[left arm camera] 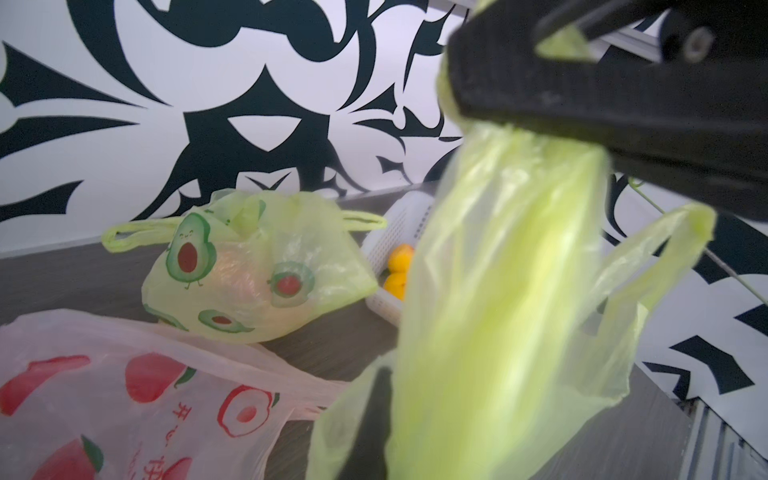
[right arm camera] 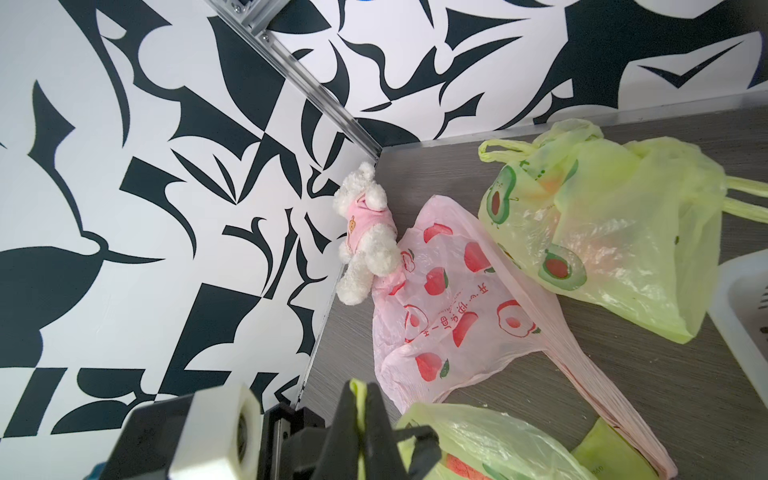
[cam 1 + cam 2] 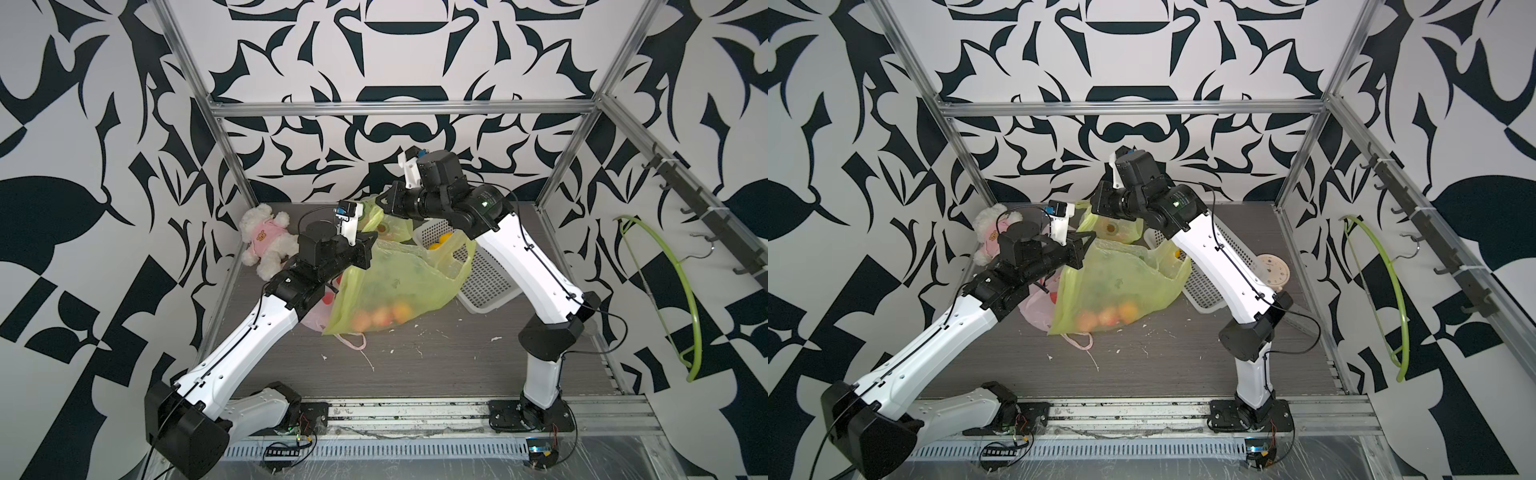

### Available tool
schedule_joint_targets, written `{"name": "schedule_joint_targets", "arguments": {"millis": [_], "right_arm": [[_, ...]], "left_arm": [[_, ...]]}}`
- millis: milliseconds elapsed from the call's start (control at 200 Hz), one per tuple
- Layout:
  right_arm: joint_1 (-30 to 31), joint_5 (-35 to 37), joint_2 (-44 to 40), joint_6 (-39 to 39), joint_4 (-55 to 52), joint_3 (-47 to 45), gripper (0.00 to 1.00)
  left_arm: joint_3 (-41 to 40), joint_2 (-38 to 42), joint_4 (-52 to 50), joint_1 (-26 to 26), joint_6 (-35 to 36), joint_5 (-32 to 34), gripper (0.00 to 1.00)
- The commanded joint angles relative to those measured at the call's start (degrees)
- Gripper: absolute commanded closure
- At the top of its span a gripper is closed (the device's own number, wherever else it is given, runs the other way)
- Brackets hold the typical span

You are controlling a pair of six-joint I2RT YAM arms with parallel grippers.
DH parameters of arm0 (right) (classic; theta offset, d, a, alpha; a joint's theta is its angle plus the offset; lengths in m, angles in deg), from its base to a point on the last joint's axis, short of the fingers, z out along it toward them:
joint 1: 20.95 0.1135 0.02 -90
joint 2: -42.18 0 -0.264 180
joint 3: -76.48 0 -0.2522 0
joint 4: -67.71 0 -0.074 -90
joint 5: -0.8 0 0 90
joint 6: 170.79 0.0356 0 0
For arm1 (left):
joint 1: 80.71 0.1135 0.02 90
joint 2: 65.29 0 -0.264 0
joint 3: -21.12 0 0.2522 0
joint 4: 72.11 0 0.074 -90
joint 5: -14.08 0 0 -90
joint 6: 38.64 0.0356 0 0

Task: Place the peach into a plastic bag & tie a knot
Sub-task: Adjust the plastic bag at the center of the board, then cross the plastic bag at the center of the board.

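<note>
Left gripper (image 3: 369, 249) and right gripper (image 3: 384, 198) are each clamped tight on the bag (image 3: 395, 282), flimsy, slick-looking film; peaches (image 3: 382, 316) sag heavy in its bottom, so the bunched handles seem the best hold

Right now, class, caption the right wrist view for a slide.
Left claw pinching green bag, pink peach-print bag and plush toy beyond.

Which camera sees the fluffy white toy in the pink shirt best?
The right wrist view: the fluffy toy shows whole and large. Both top views show it smaller, and in a top view the left arm covers part of it. The left wrist view misses it.
</note>
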Motion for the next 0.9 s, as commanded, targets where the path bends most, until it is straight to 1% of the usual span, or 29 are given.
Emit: {"name": "schedule_joint_targets", "arguments": {"millis": [0, 40, 55, 110, 160, 200, 215, 220, 275, 310, 375, 480, 530, 570, 720, 815, 895], "right_arm": [[-2.6, -1.2, -3.4, -0.8, 4.8, -0.2, 1.0], [-3.9, -2.7, -3.6, -2.0, 3.6, 0.3, 1.0], [-4.4, -3.0, -3.7, -2.7, 2.8, 0.5, 0.96], [-6.5, -2.9, -4.9, -5.7, -0.6, 0.6, 0.78], [-8.4, -2.1, -7.3, -8.9, -3.5, -0.9, 0.59], [-10.3, -1.6, -9.8, -11.1, -5.0, -3.5, 0.48], [-10.9, -1.4, -11.0, -11.8, -5.5, -4.7, 0.39], [-11.1, -1.4, -11.4, -12.0, -5.6, -5.1, 0.37], [-14.2, -0.9, -16.1, -14.3, -6.7, -10.5, 0.29], [-16.4, -0.9, -19.2, -15.4, -6.8, -14.3, 0.27], [-20.6, -0.9, -25.0, -17.0, -8.0, -19.7, 0.26], [-25.4, -1.3, -30.6, -19.6, -10.1, -26.1, 0.29], [-25.9, -2.2, -31.8, -20.5, -10.8, -28.0, 0.31], [-25.9, -4.3, -32.4, -21.0, -11.1, -29.1, 0.31], [-25.8, -13.7, -31.6, -20.5, -9.5, -32.5, 0.24], [-25.8, -14.9, -32.0, -19.8, -7.4, -34.5, 0.23], [-25.8, -14.3, -31.9, -19.5, -6.5, -35.2, 0.23]], "left_arm": [[0.5, 0.1, -1.0, 0.3, 0.5, -2.4, 1.0], [1.2, -0.4, -1.9, 0.6, 0.6, -2.7, 1.0], [1.6, -0.7, -2.4, 0.7, 0.7, -2.9, 1.0], [3.0, -1.7, -3.9, 1.6, 0.6, -3.9, 1.0], [3.8, -2.5, -4.6, 2.4, 0.6, -4.8, 1.0], [4.3, -2.8, -4.8, 3.0, 0.6, -5.3, 1.0], [4.4, -3.0, -4.8, 3.3, 0.6, -5.6, 1.0], [4.5, -3.0, -4.8, 3.4, 0.6, -5.7, 1.0], [4.9, -3.4, -4.8, 4.3, 0.4, -6.7, 1.0], [5.2, -3.6, -4.8, 4.7, 0.4, -7.1, 1.0], [5.7, -3.9, -5.0, 5.5, 0.4, -8.2, 1.0], [6.4, -4.1, -5.6, 6.2, 0.4, -9.4, 1.0], [6.4, -4.1, -5.7, 6.3, 0.4, -9.5, 1.0], [6.4, -4.1, -5.7, 6.5, 0.4, -9.8, 1.0], [6.9, -4.3, -6.5, 6.5, 0.3, -10.5, 1.0], [6.8, -4.3, -6.6, 6.5, 0.1, -10.7, 1.0], [6.8, -4.2, -6.6, 6.5, -0.1, -10.9, 1.0]]}}
